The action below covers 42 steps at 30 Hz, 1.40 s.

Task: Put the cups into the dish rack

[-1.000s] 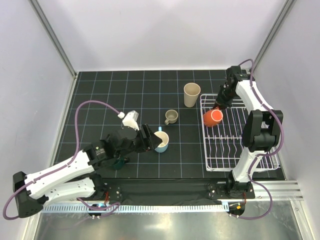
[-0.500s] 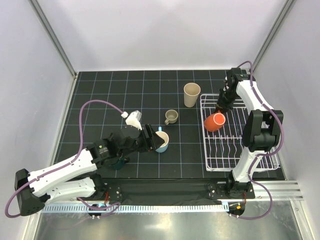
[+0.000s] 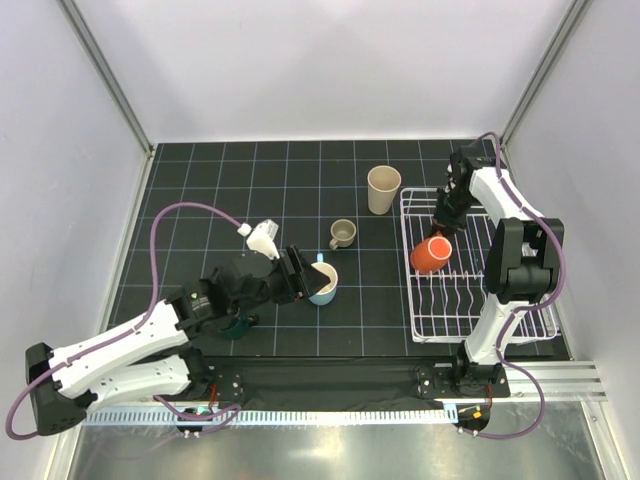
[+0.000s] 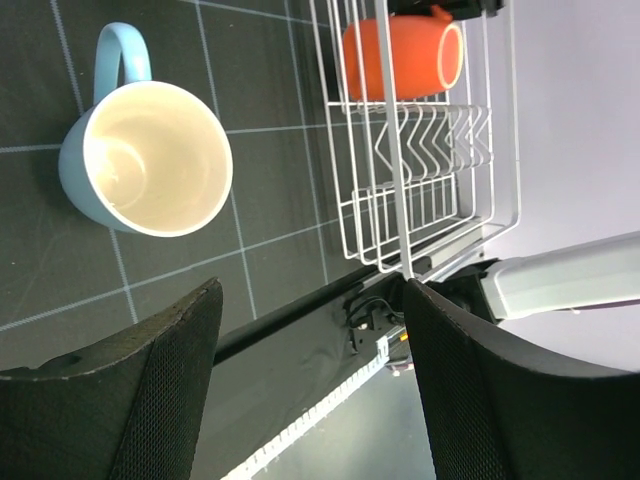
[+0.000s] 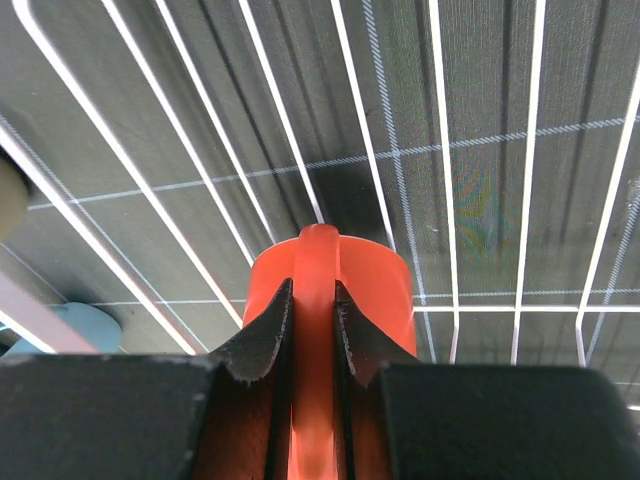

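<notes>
The dark teal mug (image 3: 238, 323) is mostly hidden under the left arm, with only a sliver of its side showing from overhead, so its markings cannot be read. The right gripper (image 3: 441, 230) can be seen from above against the white wire dish rack (image 3: 430, 315). Its wrist view is clearer: the two black fingers (image 5: 262, 345) are pinched onto the handle of the glossy orange cup (image 5: 385, 300). That cup is tilted upside down over the rack's left part, and whether it touches the wires cannot be told. The left gripper (image 3: 299, 277) has its jaws wide apart with nothing between them. The light blue mug (image 3: 323, 285), cream inside, stands upright just in front of it on the black gridded mat (image 3: 200, 190). Five cups can be counted: those three, one tall beige tumbler (image 3: 383, 189) beside the rack's far corner, and one small taupe handled mug (image 3: 342, 234). There is one rack and two arms.
</notes>
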### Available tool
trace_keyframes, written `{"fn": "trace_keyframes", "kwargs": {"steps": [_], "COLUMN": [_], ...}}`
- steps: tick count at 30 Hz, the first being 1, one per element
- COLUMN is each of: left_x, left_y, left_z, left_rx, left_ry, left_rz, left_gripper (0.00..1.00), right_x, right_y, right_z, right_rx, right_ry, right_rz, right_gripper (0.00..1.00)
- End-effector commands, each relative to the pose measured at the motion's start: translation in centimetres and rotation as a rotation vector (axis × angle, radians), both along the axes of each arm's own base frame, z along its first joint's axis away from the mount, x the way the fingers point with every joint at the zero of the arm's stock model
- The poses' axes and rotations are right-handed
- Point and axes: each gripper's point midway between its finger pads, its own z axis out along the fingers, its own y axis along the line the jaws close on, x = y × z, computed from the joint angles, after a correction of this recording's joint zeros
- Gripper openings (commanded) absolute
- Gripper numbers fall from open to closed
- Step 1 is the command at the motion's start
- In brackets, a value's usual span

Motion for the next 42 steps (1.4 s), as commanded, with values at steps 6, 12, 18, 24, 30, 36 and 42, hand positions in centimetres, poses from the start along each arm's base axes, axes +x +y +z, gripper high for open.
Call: {"fn": "trace_keyframes", "kwargs": {"steps": [6, 12, 18, 24, 30, 36, 42], "left_x": [-0.4, -0.2, 0.3, 0.7, 1.0, 1.5, 2.4], "left_y": [0.1, 0.9, 2.3, 4.1, 5.1, 5.2, 4.4], "left_z": [2.0, 1.8, 1.6, 1.9, 2.3, 1.4, -1.4], "left_rx": [-0.092, -0.1, -0.006, 0.068, 0.125, 0.238, 0.325], "left_ry": [-0.015, -0.017, -0.042, -0.073, -0.093, -0.064, 0.004], "left_rz": [0.008, 0.045, 0.078, 0.118, 0.139, 0.138, 0.14], "left_gripper": [0.74, 0.75, 0.75, 0.76, 0.77, 0.77, 0.75], "right_x": [0.2, 0.6, 0.6, 0.7, 0.1, -1.4, -4.5], "right_y": [0.2, 0.3, 0.7, -0.1, 1.5, 5.7, 11.3], "right_z": [-0.2, 0.0, 1.0, 4.1, 9.2, 13.0, 15.9], "right_rx": [0.021, 0.021, 0.024, -0.04, -0.11, -0.195, -0.145], "right_ry": [-0.027, -0.046, -0.065, -0.136, -0.248, -0.348, -0.454], "right_rz": [0.02, 0.028, 0.052, 0.047, 0.098, 0.227, 0.372], "right_gripper": [0.11, 0.32, 0.49, 0.56, 0.58, 0.59, 0.6]}}
